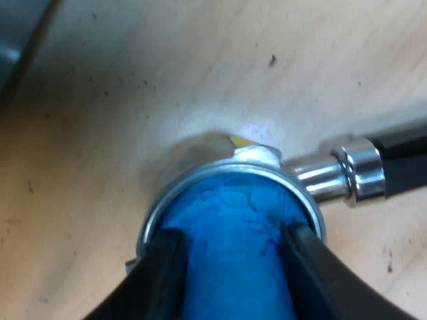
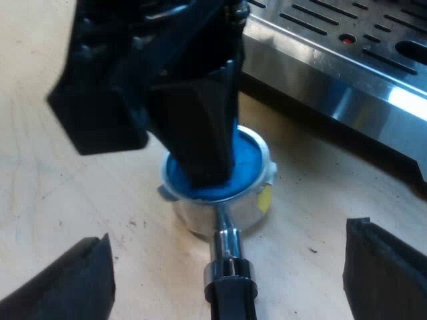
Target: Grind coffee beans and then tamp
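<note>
The metal holder lies on the wooden table with its dark handle flat on the wood. A blue tamper stands in its basket and covers the inside. My left gripper is shut on the tamper, one black finger on each side. From the right wrist view, the left gripper stands upright over the holder, and blue tamper shows beneath it inside the rim. My right gripper hangs open above the holder's handle with nothing between its fingers.
The espresso machine's steel drip tray with its slotted grate stands close beyond the holder. Bare wooden table with dark specks lies around the holder.
</note>
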Tool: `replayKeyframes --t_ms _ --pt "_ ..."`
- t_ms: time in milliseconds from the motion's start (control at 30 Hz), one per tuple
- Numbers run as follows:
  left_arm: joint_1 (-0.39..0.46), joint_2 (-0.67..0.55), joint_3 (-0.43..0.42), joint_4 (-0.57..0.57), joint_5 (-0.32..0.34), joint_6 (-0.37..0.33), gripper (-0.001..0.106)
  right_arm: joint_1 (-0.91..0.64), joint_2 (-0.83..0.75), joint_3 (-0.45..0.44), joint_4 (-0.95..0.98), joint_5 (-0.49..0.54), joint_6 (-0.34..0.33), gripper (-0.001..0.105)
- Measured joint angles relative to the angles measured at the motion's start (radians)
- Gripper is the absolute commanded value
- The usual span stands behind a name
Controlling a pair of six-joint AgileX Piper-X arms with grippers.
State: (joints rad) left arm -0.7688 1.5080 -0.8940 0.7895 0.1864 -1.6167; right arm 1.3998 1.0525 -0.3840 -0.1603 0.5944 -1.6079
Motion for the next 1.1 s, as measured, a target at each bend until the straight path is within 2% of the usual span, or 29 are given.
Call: replayKeyframes --t_ms 267,300,733,933,1000,1100 --pt "0.000 -0.045 -0.023 0.047 -0.008 0.000 0.000 0.000 0.000 0.000 -0.036 0.000 0.000 0.072" --pt "0.000 -0.093 -0.037 0.068 -0.008 0.000 0.000 0.000 0.000 0.000 -0.049 0.000 0.000 0.072" --pt "0.016 -0.292 -0.033 0.161 -0.032 -0.016 0.000 0.000 0.000 0.000 -0.138 -0.031 -0.003 0.072" --pt "0.109 -0.346 0.003 0.183 -0.028 -0.024 0.000 0.000 0.000 0.000 -0.157 -0.031 -0.003 0.072" --pt "0.193 -0.366 0.031 0.201 -0.028 -0.024 0.000 0.000 0.000 0.000 -0.159 -0.042 -0.003 0.072" --pt "0.288 -0.385 0.065 0.204 -0.025 -0.022 0.000 0.000 0.000 0.000 -0.164 -0.126 -0.006 0.072"
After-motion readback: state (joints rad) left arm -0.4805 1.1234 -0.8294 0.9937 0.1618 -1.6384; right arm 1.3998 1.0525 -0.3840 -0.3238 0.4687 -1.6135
